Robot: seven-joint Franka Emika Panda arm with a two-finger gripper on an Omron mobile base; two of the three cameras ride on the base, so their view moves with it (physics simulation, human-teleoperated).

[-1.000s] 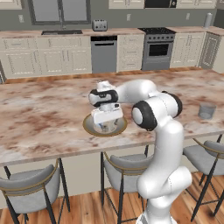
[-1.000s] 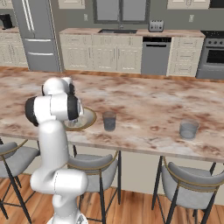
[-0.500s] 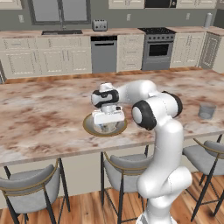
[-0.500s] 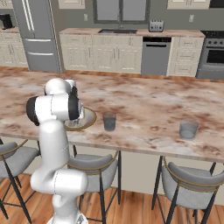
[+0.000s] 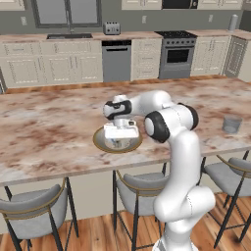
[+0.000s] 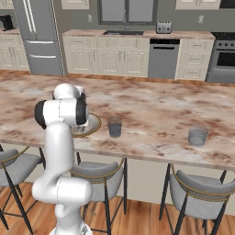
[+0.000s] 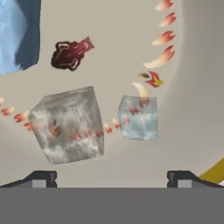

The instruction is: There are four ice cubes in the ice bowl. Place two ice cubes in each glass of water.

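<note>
On the marbled bench point(image 5: 49, 127) we saw the gripper point(image 7: 111, 177), jaws spread wide, low inside the ice bowl point(image 5: 100, 142) above two ice cubes point(image 7: 68, 124)

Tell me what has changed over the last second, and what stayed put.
The gripper has sunk a little lower into the bowl, jaws open, nothing gripped yet. The ice cubes lie in the bowl just ahead of the fingertips. Bowl and both glasses stayed in place on the counter.
</note>
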